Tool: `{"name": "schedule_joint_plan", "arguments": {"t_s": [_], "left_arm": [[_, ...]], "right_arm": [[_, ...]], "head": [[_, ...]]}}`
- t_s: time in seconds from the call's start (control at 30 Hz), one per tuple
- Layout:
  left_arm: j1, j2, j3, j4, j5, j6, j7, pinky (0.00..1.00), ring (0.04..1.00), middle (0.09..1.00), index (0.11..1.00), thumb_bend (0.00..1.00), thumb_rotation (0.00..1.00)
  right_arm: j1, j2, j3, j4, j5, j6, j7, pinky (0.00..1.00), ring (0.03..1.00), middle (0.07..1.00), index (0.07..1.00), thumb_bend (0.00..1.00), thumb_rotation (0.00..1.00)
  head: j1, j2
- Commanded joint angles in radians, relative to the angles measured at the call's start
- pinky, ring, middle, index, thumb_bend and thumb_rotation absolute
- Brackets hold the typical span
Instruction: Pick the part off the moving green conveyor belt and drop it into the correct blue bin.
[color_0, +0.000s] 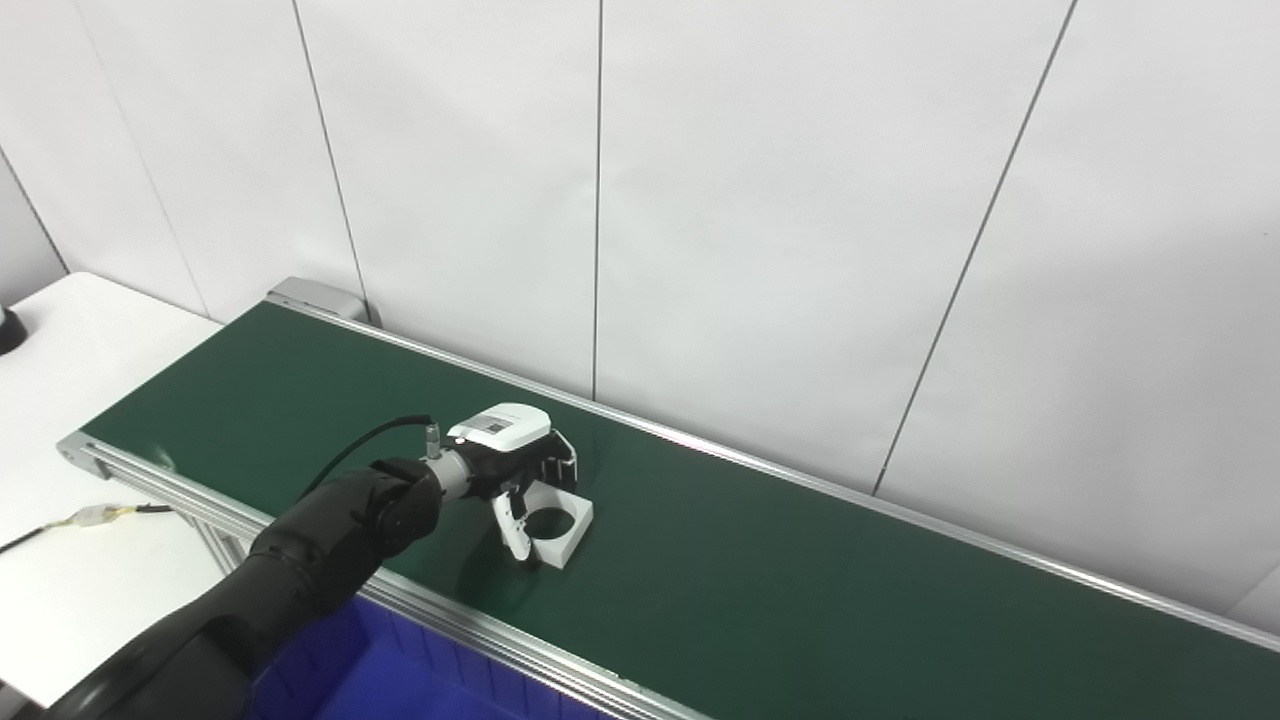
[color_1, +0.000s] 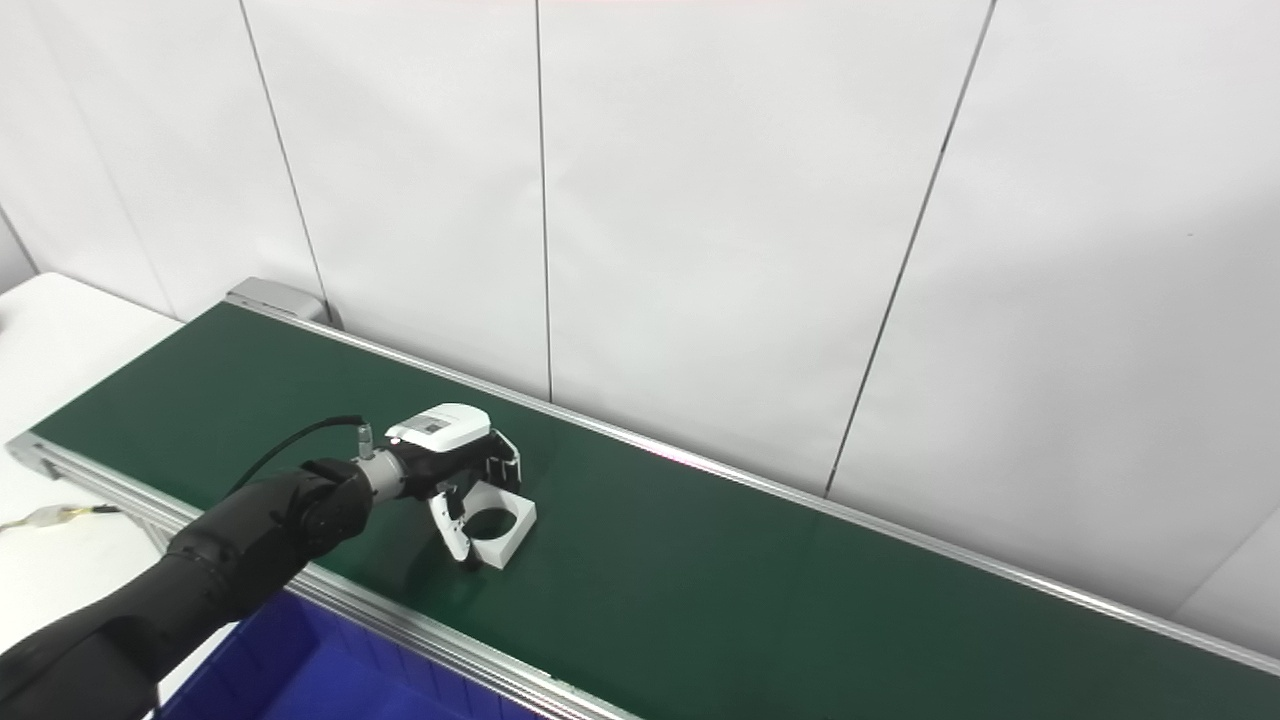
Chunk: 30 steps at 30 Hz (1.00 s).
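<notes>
Left hand (color_0: 508, 462) reaches over the belt (color_0: 750, 560), fingers (color_0: 512, 525) curled down around the white part (color_0: 560, 522); whether they actually clamp it I cannot tell. Part is a square block with a round hole, lying flat on the belt toward its near rail, thumb at its near edge and other fingers at its far side. Blue bin (color_0: 390, 670) sits below the near rail, beside the white desk (color_0: 60, 400).
</notes>
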Motion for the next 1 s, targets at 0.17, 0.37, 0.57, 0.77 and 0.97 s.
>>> {"name": "schedule_joint_plan", "arguments": {"t_s": [0.17, 0.37, 0.57, 0.77, 0.97], "left_arm": [[-0.021, 0.032, 0.010, 0.007, -0.037, -0.030, -0.009, 0.39, 0.412, 0.477, 0.526, 0.50, 0.00], [-0.018, 0.034, 0.014, -0.017, -0.046, -0.029, -0.020, 0.41, 0.421, 0.480, 0.524, 0.50, 0.00], [0.029, 0.049, 0.053, -0.156, -0.075, -0.011, -0.048, 0.43, 0.427, 0.481, 0.521, 0.50, 0.00], [0.114, 0.063, 0.134, -0.385, -0.130, 0.029, -0.094, 0.46, 0.443, 0.484, 0.512, 0.50, 0.00], [0.203, 0.074, 0.220, -0.623, -0.204, 0.063, -0.139, 0.46, 0.454, 0.494, 0.495, 0.50, 0.00]], "right_arm": [[-0.005, 0.004, 0.000, -0.027, -0.001, -0.056, 0.008, 0.74, 0.797, 0.834, 0.905, 0.54, 0.64], [-0.008, 0.004, 0.001, -0.023, 0.001, -0.060, 0.008, 0.74, 0.796, 0.832, 0.903, 0.54, 0.64], [-0.006, 0.004, 0.001, -0.027, 0.004, -0.059, 0.011, 0.74, 0.795, 0.831, 0.904, 0.53, 0.63], [-0.003, 0.005, 0.001, -0.028, 0.007, -0.060, 0.011, 0.74, 0.795, 0.830, 0.898, 0.56, 0.64], [0.005, 0.006, 0.003, -0.040, 0.001, -0.057, 0.008, 0.73, 0.789, 0.826, 0.895, 0.57, 0.64]], "head": [[-0.002, 0.001], [-0.008, 0.002], [-0.014, 0.009], [-0.021, 0.015], [-0.035, 0.033]]}}
